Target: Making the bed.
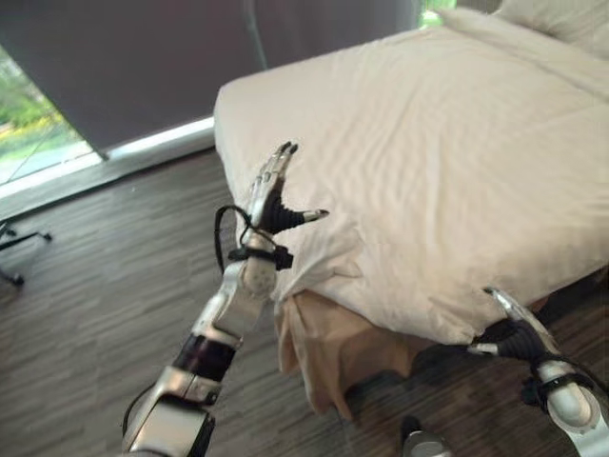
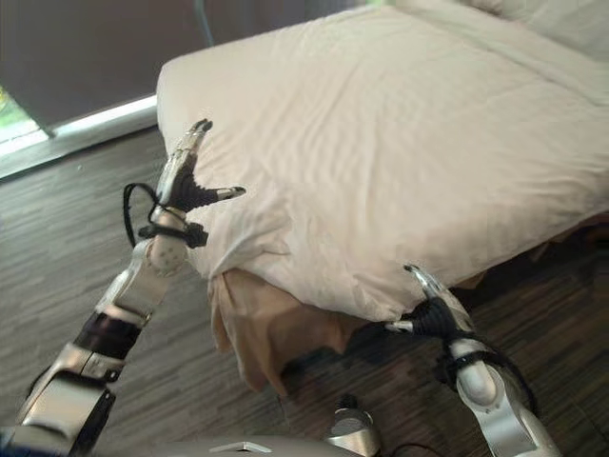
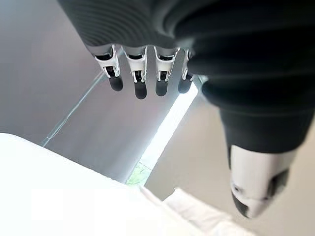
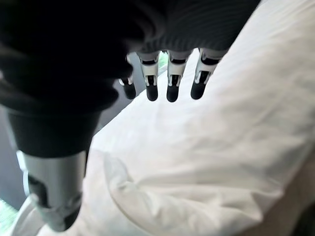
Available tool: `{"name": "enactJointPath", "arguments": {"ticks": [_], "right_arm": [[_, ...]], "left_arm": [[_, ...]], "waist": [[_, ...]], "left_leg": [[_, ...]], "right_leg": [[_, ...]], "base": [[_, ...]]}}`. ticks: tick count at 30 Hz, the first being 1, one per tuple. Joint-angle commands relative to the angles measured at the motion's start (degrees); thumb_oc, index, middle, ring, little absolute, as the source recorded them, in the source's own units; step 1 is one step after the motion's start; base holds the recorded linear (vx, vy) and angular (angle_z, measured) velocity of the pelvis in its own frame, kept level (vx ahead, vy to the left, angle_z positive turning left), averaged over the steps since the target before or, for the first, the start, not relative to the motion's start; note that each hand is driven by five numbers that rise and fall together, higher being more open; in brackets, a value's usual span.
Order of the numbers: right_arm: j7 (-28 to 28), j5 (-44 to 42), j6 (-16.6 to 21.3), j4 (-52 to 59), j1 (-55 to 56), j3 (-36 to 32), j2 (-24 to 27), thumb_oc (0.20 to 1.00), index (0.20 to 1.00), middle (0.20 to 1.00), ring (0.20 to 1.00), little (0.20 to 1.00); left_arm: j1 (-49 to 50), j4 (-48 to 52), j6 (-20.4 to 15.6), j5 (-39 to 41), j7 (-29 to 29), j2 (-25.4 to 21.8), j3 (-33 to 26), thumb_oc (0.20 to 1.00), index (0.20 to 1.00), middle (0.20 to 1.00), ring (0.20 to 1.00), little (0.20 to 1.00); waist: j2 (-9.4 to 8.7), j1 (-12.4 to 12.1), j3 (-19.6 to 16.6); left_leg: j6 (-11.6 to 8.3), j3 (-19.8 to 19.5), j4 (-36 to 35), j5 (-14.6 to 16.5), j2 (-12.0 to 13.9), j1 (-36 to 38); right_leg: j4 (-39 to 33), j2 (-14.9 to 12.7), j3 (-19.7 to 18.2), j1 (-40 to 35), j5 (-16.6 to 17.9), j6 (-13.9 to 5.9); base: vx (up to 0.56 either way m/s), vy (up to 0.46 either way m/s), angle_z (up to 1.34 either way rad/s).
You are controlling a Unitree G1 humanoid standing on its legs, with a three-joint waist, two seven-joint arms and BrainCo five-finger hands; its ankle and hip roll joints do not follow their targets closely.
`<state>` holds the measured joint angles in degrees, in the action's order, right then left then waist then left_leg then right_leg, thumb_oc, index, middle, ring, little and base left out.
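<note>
A cream duvet (image 1: pixel 428 143) covers the bed, and its near corner (image 1: pixel 314 267) is bunched and overhangs the edge. A tan bed skirt (image 1: pixel 328 347) shows below that corner. My left hand (image 1: pixel 271 195) is raised at the bed's near left corner with fingers straight and thumb out, holding nothing. My right hand (image 1: pixel 514 328) sits low at the duvet's near hanging edge, fingers straight and pointing forward and slightly down beside the cloth; it grips nothing. In the right wrist view the duvet (image 4: pixel 236 137) lies just past the open fingers (image 4: pixel 172 83).
Pillows (image 1: pixel 557 19) lie at the head of the bed, far right. Dark wood floor (image 1: pixel 105 276) spreads to the left. A grey curtain (image 1: pixel 143 57) hangs over a bright window strip (image 1: pixel 157 138) behind. A chair base (image 1: pixel 19 249) stands at far left.
</note>
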<state>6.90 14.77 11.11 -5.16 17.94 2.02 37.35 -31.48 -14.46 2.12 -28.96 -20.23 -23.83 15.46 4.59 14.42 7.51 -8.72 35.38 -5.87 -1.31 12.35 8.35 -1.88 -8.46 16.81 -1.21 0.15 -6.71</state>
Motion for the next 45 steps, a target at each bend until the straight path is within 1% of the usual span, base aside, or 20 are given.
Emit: {"name": "enactJointPath", "arguments": {"ticks": [1, 4, 5, 7, 11, 13, 14, 15, 16, 21, 22, 23, 29, 33, 37, 40, 41, 42, 43, 45], "right_arm": [[0.0, -3.8, 2.9, 4.3, -1.3, -0.6, 0.1, 1.000, 1.000, 1.000, 1.000, 1.000], [0.1, -3.7, 2.1, 2.8, -1.6, 0.7, -1.2, 1.000, 1.000, 1.000, 1.000, 1.000], [1.1, -4.1, 1.5, 2.2, -2.9, 2.0, -1.7, 1.000, 1.000, 1.000, 1.000, 1.000], [1.7, -4.0, 1.7, 2.4, -3.1, 2.4, -1.6, 1.000, 1.000, 1.000, 1.000, 1.000], [4.5, -4.3, 1.8, 0.3, -7.5, 4.3, 0.6, 1.000, 1.000, 1.000, 1.000, 1.000], [5.4, -4.8, 2.4, 0.3, -9.1, 5.1, 1.4, 1.000, 1.000, 1.000, 1.000, 1.000], [5.5, -5.1, 2.7, 0.3, -9.0, 5.4, 1.5, 1.000, 1.000, 1.000, 1.000, 1.000], [5.6, -5.2, 2.7, 0.3, -9.2, 5.4, 1.5, 1.000, 1.000, 1.000, 1.000, 1.000], [6.0, -5.7, 2.9, 0.2, -9.0, 5.6, 1.3, 1.000, 1.000, 1.000, 1.000, 1.000], [6.6, -6.8, 3.4, -0.6, -11.7, 6.6, 1.8, 1.000, 1.000, 1.000, 1.000, 1.000], [6.6, -6.8, 3.4, -0.7, -11.9, 6.6, 1.7, 1.000, 1.000, 1.000, 1.000, 1.000], [6.5, -6.7, 3.6, -0.5, -12.3, 6.8, 1.3, 1.000, 1.000, 1.000, 1.000, 1.000], [6.8, -6.5, 3.3, -0.8, -11.0, 6.3, 0.6, 1.000, 1.000, 1.000, 1.000, 1.000], [5.7, -6.6, 2.4, -1.7, -9.1, 5.8, 0.1, 1.000, 1.000, 1.000, 1.000, 1.000], [4.9, -5.6, 1.7, -4.9, -9.6, 6.2, -3.0, 1.000, 1.000, 1.000, 1.000, 1.000], [4.5, -5.3, 1.6, -7.4, -10.0, 7.4, -3.6, 1.000, 1.000, 1.000, 1.000, 1.000], [4.4, -5.2, 1.7, -8.5, -10.0, 7.9, -3.7, 1.000, 1.000, 1.000, 1.000, 1.000], [4.2, -4.9, 1.6, -9.5, -10.0, 8.2, -3.7, 1.000, 1.000, 1.000, 1.000, 1.000], [4.0, -4.3, 1.3, -10.9, -10.3, 9.0, -3.5, 1.000, 1.000, 1.000, 1.000, 1.000], [3.3, -3.6, 0.8, -14.6, -11.0, 10.1, -3.0, 1.000, 1.000, 1.000, 1.000, 1.000]], "left_arm": [[-4.4, -1.6, 3.5, -7.4, -2.0, -1.8, -1.9, 1.000, 1.000, 1.000, 1.000, 1.000], [-9.3, -7.7, 6.0, -12.0, -0.7, -0.2, 2.5, 1.000, 1.000, 1.000, 1.000, 1.000], [-14.3, -15.9, 8.5, -14.2, -0.6, 2.5, 6.5, 1.000, 1.000, 1.000, 1.000, 1.000], [-16.9, -21.0, 9.7, -14.9, -1.5, 4.1, 8.3, 1.000, 1.000, 1.000, 1.000, 1.000], [-24.7, -33.7, 12.4, -15.4, -5.0, 8.8, 13.1, 1.000, 1.000, 1.000, 1.000, 1.000], [-29.1, -40.9, 14.4, -16.5, -6.2, 9.1, 15.2, 1.000, 1.000, 1.000, 1.000, 1.000], [-30.5, -42.5, 14.8, -17.0, -6.3, 8.4, 15.7, 1.000, 1.000, 1.000, 1.000, 1.000], [-30.8, -42.8, 14.8, -16.9, -6.4, 8.4, 15.7, 1.000, 1.000, 1.000, 1.000, 1.000], [-33.6, -45.2, 15.5, -16.5, -6.5, 7.3, 16.1, 1.000, 1.000, 1.000, 1.000, 1.000], [-38.5, -49.3, 15.4, -19.3, -4.9, 6.6, 19.9, 1.000, 1.000, 1.000, 1.000, 1.000], [-38.6, -49.3, 15.4, -19.3, -4.9, 6.6, 19.9, 0.495, 0.495, 0.495, 0.495, 0.495], [-37.1, -50.1, 15.1, -19.1, -4.3, 7.6, 19.7, 0.200, 0.200, 0.200, 0.200, 0.200], [-27.7, -44.5, 11.5, -11.7, -5.5, 12.3, 16.1, 0.200, 0.200, 0.200, 0.200, 0.200], [-14.0, -31.3, 6.5, -5.2, -4.7, 11.3, 12.7, 0.200, 0.200, 0.200, 0.200, 0.200], [7.1, -21.1, 1.5, -2.1, -1.6, 9.8, 9.6, 0.200, 0.200, 0.200, 0.200, 0.200], [14.6, -20.2, -0.5, 1.3, -0.8, 8.8, 7.8, 0.498, 0.498, 0.498, 0.498, 0.498], [17.3, -20.0, -0.9, 2.1, -0.6, 8.4, 7.3, 0.674, 0.674, 0.674, 0.674, 0.674], [19.6, -21.1, -1.2, 3.8, -0.2, 8.5, 6.4, 0.893, 0.893, 0.893, 0.893, 0.893], [22.3, -23.4, -1.7, 5.9, 0.8, 9.2, 5.8, 1.000, 1.000, 1.000, 1.000, 1.000], [27.5, -30.2, -2.6, 11.2, 2.6, 11.4, 3.6, 1.000, 1.000, 1.000, 1.000, 1.000]], "waist": [[-2.22, -0.1, 0.8], [-2.36, 0.4, 0.6], [-2.59, 0.9, 0.7], [-2.71, 1.3, 1.1], [-3.33, 2.4, 4.1], [-4.01, 3.1, 5.5], [-3.95, 3.0, 5.6], [-4.21, 3.2, 5.9], [-4.13, 3.1, 6.4], [-3.96, 2.6, 8.9], [-3.97, 2.7, 8.9], [-3.85, 2.4, 9.5], [-3.57, 0.9, 9.4], [-2.93, -1.6, 9.0], [-1.95, -5.4, 8.6], [-1.86, -6.8, 8.3], [-1.86, -7.0, 8.2], [-1.81, -7.5, 8.3], [-1.76, -7.8, 8.4], [-1.74, -8.6, 9.1]], "left_leg": [[0.44, -0.5, 1.8, -2.0, -0.1, 3.2], [0.65, 0.4, 1.4, -1.4, -0.6, 3.6], [0.77, 0.8, 1.1, -1.4, -1.0, 2.9], [0.77, 1.1, 1.1, -1.6, -1.1, 2.2], [0.71, 2.0, 1.3, -2.5, -0.7, -2.5], [0.67, 3.1, 1.4, -3.1, -0.1, -5.1], [0.10, 2.2, 1.3, -2.2, 0.1, -5.3], [0.59, 3.6, 1.5, -3.4, 0.3, -5.9], [-0.13, 2.4, 1.3, -2.6, 0.5, -6.4], [-0.31, 1.5, 1.5, -3.5, 1.1, -8.8], [-0.30, 1.4, 1.5, -3.5, 1.1, -8.9], [-0.33, 0.8, 1.5, -3.7, 1.1, -9.3], [0.15, 0.0, 1.4, -5.0, 1.3, -9.3], [0.11, -1.7, 1.4, -5.1, 1.6, -7.8], [0.22, -3.9, 1.2, -5.0, 1.6, -6.4], [0.18, -5.1, 1.2, -5.2, 1.6, -6.1], [0.18, -5.5, 1.2, -5.2, 1.6, -6.0], [0.24, -5.9, 1.2, -5.3, 1.6, -6.1], [0.32, -6.2, 1.2, -5.3, 1.6, -6.0], [0.50, -6.9, 1.3, -5.3, 1.5, -5.8]], "right_leg": [[-1.8, -4.5, 1.9, -2.9, 2.6, -5.07], [-2.0, -5.1, 1.4, -2.2, 3.6, -5.88], [-2.2, -5.5, 1.2, -1.3, 4.2, -6.43], [-2.3, -5.7, 1.1, -0.5, 4.4, -6.71], [-2.3, -6.4, 0.5, 5.0, 6.1, -7.54], [-2.3, -6.2, -0.6, 8.8, 7.0, -7.78], [-2.5, -6.1, -1.3, 9.2, 6.2, -8.21], [-2.3, -6.1, -0.7, 9.8, 7.1, -7.85], [-2.5, -6.1, -1.3, 10.6, 6.5, -8.27], [-2.3, -6.7, -0.6, 12.1, 6.9, -8.24], [-2.3, -6.7, -0.6, 12.1, 6.9, -8.24], [-2.3, -6.9, -0.2, 12.2, 7.0, -8.25], [-2.0, -6.8, 1.9, 10.7, 6.8, -7.30], [-2.1, -6.3, 3.4, 7.1, 5.6, -6.40], [-2.2, -5.9, 5.3, 3.4, 4.3, -5.66], [-2.1, -5.7, 5.9, 2.1, 3.8, -5.40], [-2.2, -5.6, 6.2, 1.7, 3.6, -5.31], [-2.1, -5.6, 6.3, 1.4, 3.4, -5.22], [-2.2, -5.5, 6.4, 1.0, 3.3, -5.07], [-2.1, -5.3, 7.0, 0.3, 3.0, -4.82]], "base": [[0.02, 0.028, -0.32], [0.06, 0.054, -0.17], [0.03, 0.030, -0.13], [-0.02, 0.005, -0.08], [-0.17, 0.016, -0.07], [-0.17, 0.009, -0.30], [-0.12, -0.007, -0.40], [0.00, 0.003, -0.29], [-0.04, -0.018, -0.25], [-0.05, 0.000, -0.04], [-0.02, -0.009, 0.11], [0.00, -0.038, 0.09], [-0.01, -0.089, 0.20], [0.02, -0.114, 0.28], [0.03, -0.100, 0.32], [0.01, -0.057, 0.35], [-0.02, -0.044, 0.21], [-0.04, -0.027, 0.22], [-0.04, -0.027, 0.11], [-0.05, -0.026, 0.14]]}}
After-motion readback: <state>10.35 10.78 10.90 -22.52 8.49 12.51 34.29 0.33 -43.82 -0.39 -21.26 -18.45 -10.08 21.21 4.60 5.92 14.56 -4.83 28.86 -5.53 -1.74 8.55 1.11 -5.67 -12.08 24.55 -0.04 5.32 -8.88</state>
